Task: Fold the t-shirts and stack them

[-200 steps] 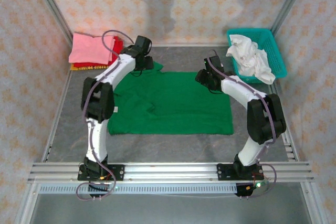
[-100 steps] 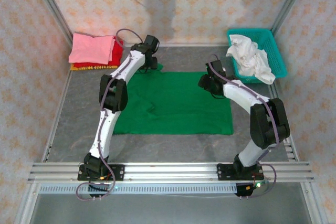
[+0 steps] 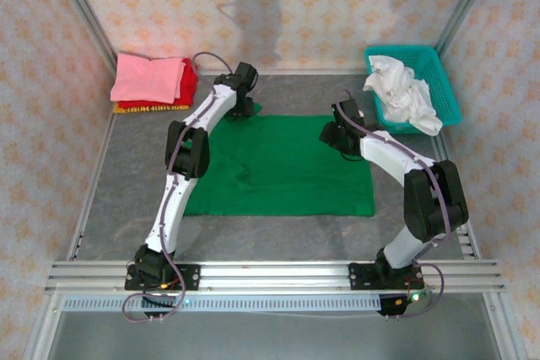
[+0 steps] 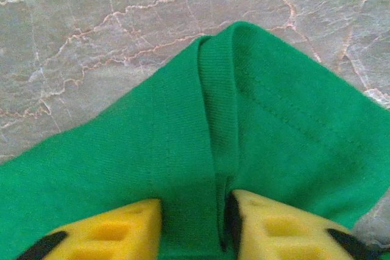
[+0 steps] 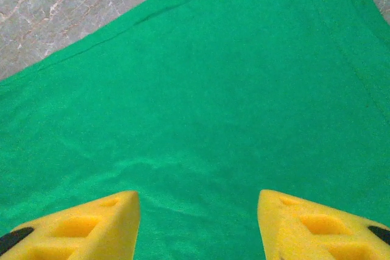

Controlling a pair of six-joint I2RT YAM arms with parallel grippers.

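The big green t-shirt (image 4: 183, 144) is soft, matt knitted cloth with a ribbed edge and stitched seams, my yellow pads (image 4: 116, 232) look spongy and dull, and the grey table (image 4: 91, 41) is smooth and stone-like with pale veins.

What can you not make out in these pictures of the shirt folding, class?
Top view: the left arm hides its jaws and the green t-shirt corner beneath.
Left wrist view: bottom edge cuts off the jaws; grip unclear.
Top view: white cloth in the basket too crumpled to identify.
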